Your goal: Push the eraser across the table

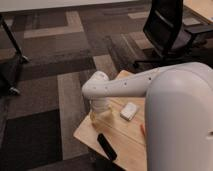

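Observation:
The light wooden table fills the lower middle of the camera view. A small white rectangular block, which looks like the eraser, lies flat on it. My gripper points down at the table's left part, just left of the white block and about a hand's width from it. My white arm reaches in from the right and hides much of the tabletop. A black oblong object lies at the table's front-left edge, below the gripper.
An orange thing peeks out beside my arm on the table. A black office chair stands behind the table at the upper right. A dark stand's legs are at the left. Patterned carpet surrounds the table.

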